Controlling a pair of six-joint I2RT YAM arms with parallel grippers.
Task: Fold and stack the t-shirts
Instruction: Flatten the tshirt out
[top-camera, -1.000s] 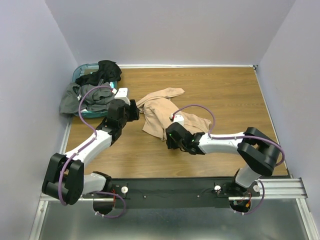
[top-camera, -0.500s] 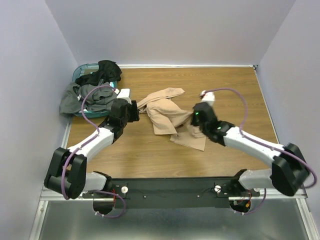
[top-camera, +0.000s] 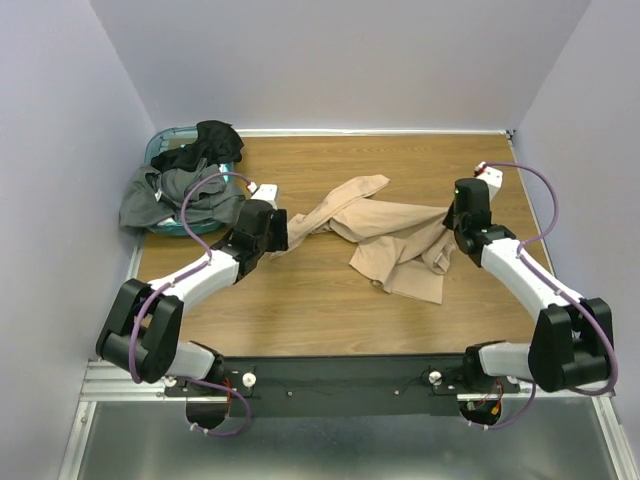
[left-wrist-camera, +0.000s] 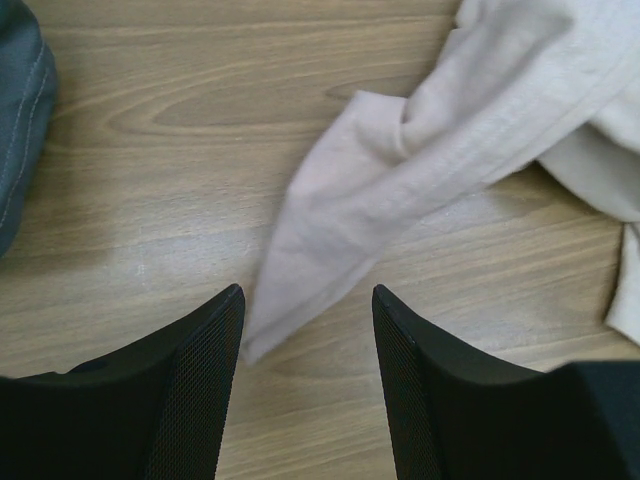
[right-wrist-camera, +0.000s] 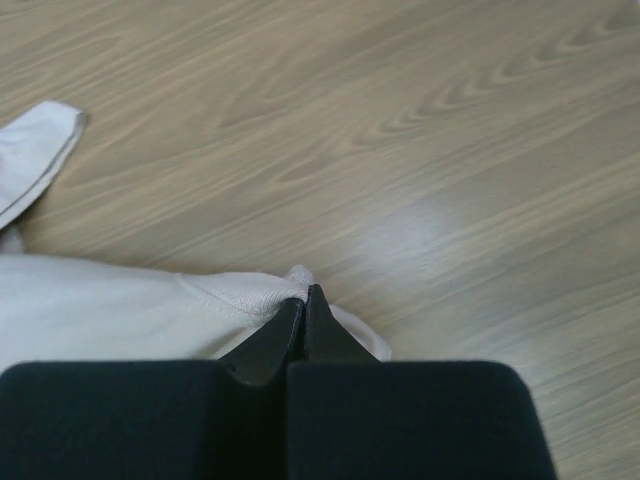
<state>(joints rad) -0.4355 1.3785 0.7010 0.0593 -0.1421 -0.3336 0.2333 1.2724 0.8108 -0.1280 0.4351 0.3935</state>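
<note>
Right gripper (right-wrist-camera: 303, 297) pinching the edge of the tan shirt (top-camera: 395, 240) tight, left gripper (left-wrist-camera: 308, 300) spread wide, shirt's loose end between.

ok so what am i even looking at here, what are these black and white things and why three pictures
These are two robot arms bolted at the near edge of a wooden table. The wide picture comes from a fixed camera above and behind them. The other two come from small cameras on each wrist, looking down at what that arm works on. On the table lies a crumpled tan t-shirt. At the far left, a heap of dark shirts spills over a teal basket. The right gripper is shut, pinching an edge of the tan t-shirt. The left gripper is open, with a tip of the same shirt lying between its jaws, not gripped.
</note>
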